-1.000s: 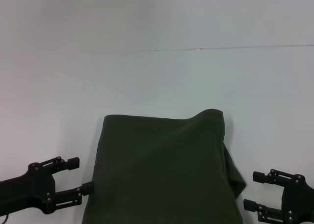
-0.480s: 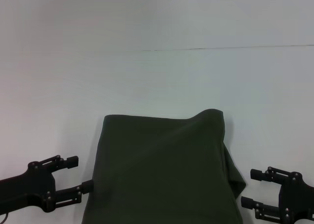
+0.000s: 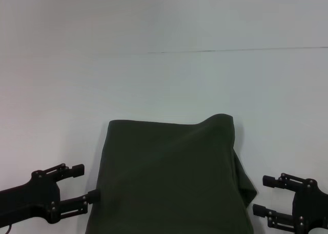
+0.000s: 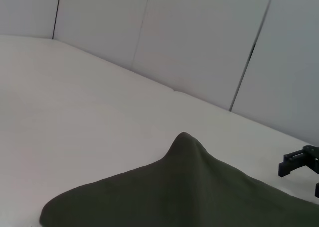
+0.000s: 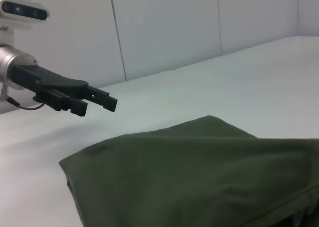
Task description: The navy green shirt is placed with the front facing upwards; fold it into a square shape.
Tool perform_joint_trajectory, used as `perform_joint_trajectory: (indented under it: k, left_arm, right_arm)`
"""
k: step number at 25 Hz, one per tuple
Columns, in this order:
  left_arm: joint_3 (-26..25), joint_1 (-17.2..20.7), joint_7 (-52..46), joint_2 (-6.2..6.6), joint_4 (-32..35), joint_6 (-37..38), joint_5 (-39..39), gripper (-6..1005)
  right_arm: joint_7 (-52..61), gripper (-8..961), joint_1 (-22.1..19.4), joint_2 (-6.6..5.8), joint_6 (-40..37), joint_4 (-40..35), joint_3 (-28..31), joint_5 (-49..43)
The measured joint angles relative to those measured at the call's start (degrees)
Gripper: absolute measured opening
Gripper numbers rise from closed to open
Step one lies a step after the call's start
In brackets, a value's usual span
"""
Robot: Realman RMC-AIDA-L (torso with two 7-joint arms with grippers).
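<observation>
The navy green shirt [image 3: 169, 177] lies folded into a rough rectangle at the near middle of the white table [image 3: 164, 85]. Its far right corner bulges up and a flap hangs off its right side. No lettering or collar shows. It also shows in the left wrist view [image 4: 184, 192] and in the right wrist view [image 5: 199, 172]. My left gripper [image 3: 87, 182] is open and empty, its lower finger at the shirt's left edge. My right gripper [image 3: 266, 195] is open and empty, just right of the shirt. The left gripper also shows in the right wrist view [image 5: 97, 103].
A thin seam [image 3: 230, 50] runs across the far part of the table. White wall panels [image 4: 199, 43] stand behind the table. The other arm's gripper [image 4: 299, 163] shows far off in the left wrist view.
The right gripper has shifted back a little. The shirt has not moved.
</observation>
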Motion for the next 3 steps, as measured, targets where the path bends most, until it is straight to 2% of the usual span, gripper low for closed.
perform_joint_trajectory:
  k: [3]
  left_arm:
    - [-0.1, 0.1, -0.1, -0.06, -0.1, 0.0, 0.0, 806]
  right_arm:
    - [0.0, 759, 0.3, -0.01, 0.0, 0.0, 0.1, 0.1]
